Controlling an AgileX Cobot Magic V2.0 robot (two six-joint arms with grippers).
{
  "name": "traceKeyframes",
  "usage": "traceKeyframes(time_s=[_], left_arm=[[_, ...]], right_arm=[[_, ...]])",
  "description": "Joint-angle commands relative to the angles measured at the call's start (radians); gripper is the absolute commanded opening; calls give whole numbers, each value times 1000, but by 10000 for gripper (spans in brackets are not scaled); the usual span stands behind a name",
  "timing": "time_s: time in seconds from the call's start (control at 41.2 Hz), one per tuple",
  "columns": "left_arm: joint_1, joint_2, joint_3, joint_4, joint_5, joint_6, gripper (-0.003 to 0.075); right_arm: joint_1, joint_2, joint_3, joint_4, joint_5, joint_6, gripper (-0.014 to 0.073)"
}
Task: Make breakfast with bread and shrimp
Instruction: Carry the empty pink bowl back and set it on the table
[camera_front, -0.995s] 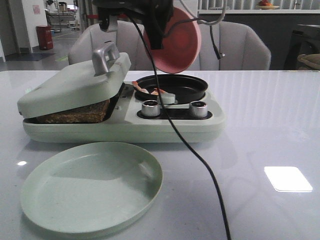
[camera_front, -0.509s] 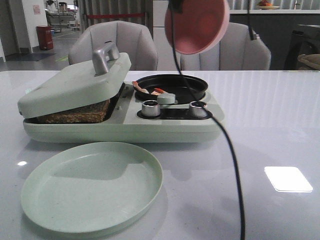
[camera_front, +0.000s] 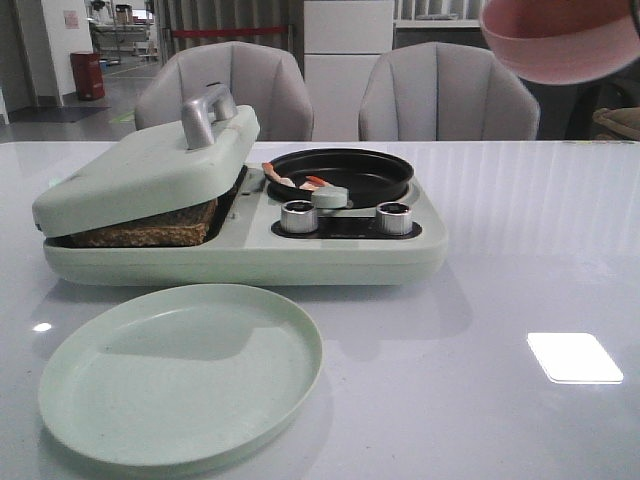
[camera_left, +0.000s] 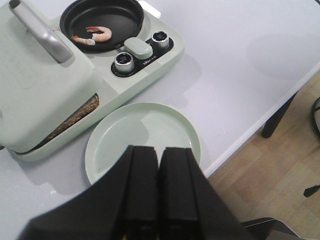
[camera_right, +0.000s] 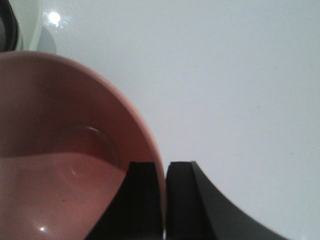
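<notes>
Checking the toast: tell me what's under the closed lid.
Under the lid, a brown bread edge shows along the gap. How many slices, and their top surface, are covered.

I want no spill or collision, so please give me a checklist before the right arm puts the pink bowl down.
1. Curled pink shrimp lie inside the round black pan: ok.
2. Round pink bowl looks empty: ok.
3. Right tool pinches the bowl rim: ok.
4. Brown bread slice sits under the pale green hinged lid: ok.
5. Left tool shut, holding nothing, above the pale green round plate: ok.
6. Bare table under the bowl: ok.
</notes>
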Motion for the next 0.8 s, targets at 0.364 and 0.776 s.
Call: traceKeyframes(time_s=[0.364,0.776], left_arm=[[-8,-3,-28,5,-62,-9,101],[-8,-3,-28,-1,-62,-9,101]], right_arm=[[-186,-197,622,281,-492,-106,64],[-186,-23,662,376,-639,-106,64]])
